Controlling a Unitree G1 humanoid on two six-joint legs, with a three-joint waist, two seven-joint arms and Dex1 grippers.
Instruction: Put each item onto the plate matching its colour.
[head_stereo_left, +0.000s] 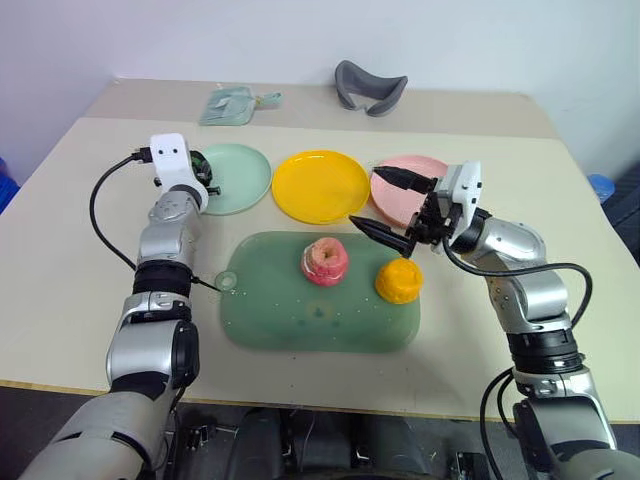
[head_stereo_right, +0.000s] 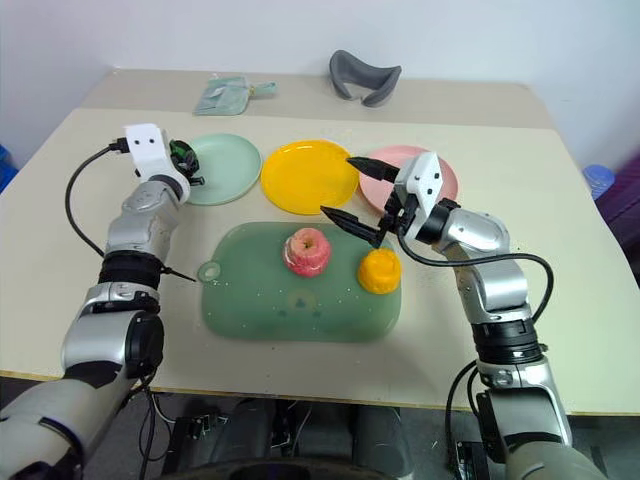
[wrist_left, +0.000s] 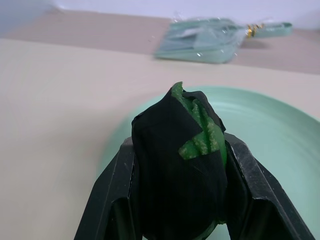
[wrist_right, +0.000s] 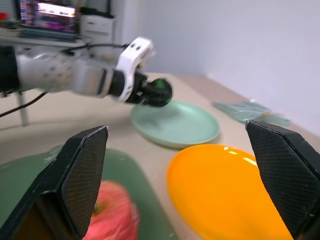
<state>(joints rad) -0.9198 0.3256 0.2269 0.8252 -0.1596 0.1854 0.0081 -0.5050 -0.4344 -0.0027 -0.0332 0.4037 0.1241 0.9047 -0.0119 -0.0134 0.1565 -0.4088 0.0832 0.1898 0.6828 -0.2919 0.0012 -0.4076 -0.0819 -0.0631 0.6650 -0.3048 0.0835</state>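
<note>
Left pincer (wrist_left: 200, 200) grips the green-black ball (wrist_left: 182, 165) over the mint plate's (head_stereo_left: 245, 185) rim; right pincer (head_stereo_left: 385, 205) gapes wide, empty.

I count three plates: green (head_stereo_left: 238, 178), yellow (head_stereo_left: 320, 186), pink (head_stereo_left: 400, 185). Three toy foods: ball (wrist_left: 180, 165), apple (head_stereo_left: 326, 261), orange lump (head_stereo_left: 399, 280). One board (head_stereo_left: 300, 320).

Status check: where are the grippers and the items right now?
Left gripper shut on green-and-black ball over mint plate. Right gripper open, empty. Apple and orange lump on board.
</note>
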